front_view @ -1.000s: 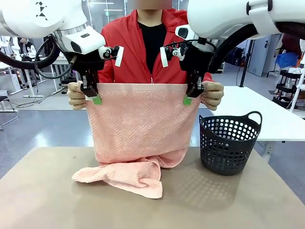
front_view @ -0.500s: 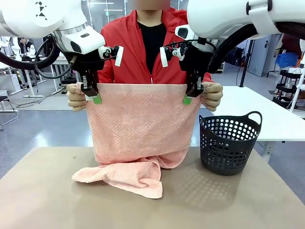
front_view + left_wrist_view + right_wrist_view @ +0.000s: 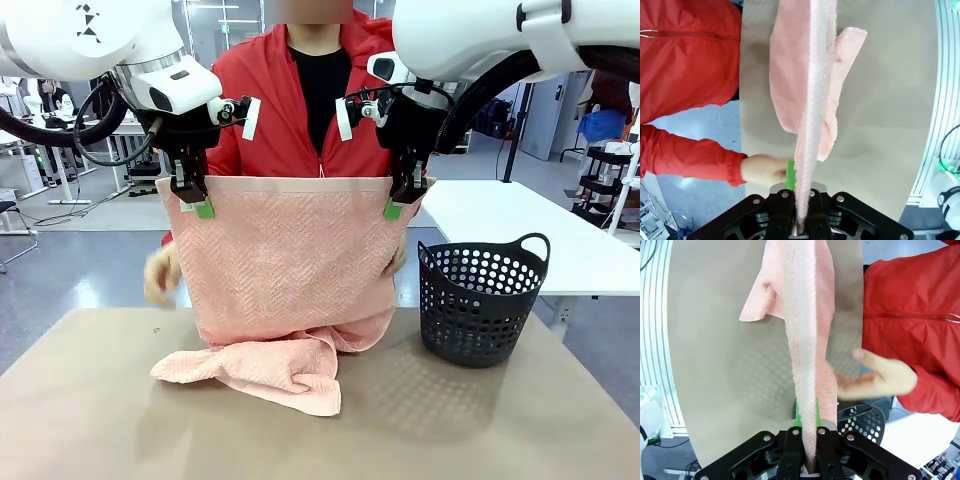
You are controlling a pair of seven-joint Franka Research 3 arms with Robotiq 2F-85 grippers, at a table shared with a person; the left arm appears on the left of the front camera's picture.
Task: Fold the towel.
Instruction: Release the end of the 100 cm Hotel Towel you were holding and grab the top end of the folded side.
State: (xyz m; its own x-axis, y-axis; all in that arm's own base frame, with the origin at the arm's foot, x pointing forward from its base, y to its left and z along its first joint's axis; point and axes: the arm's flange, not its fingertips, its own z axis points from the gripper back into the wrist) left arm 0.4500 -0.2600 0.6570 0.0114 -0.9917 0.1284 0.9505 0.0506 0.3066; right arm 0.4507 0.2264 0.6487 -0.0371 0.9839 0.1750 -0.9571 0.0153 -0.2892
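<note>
The salmon-pink towel (image 3: 290, 270) hangs upright above the table, its lower end bunched on the tabletop. My left gripper (image 3: 196, 203) is shut on its top left corner and my right gripper (image 3: 400, 203) is shut on its top right corner. In the left wrist view the towel (image 3: 807, 100) runs edge-on from between my left gripper's (image 3: 800, 220) fingers down to the table. The right wrist view shows the towel (image 3: 807, 340) the same way, pinched in my right gripper (image 3: 809, 455). The person's hands (image 3: 160, 272) are off the corners, lowered beside and behind the cloth.
A black perforated basket (image 3: 482, 300) stands on the table's right side, close to the hanging towel. The person in a red jacket (image 3: 270, 100) stands at the far edge. The brown tabletop (image 3: 480, 420) has bare room in front and to the left.
The person's hands let go of the towel's top corners and dropped lower. Both grippers stay shut on the corners, holding the towel up alone.
</note>
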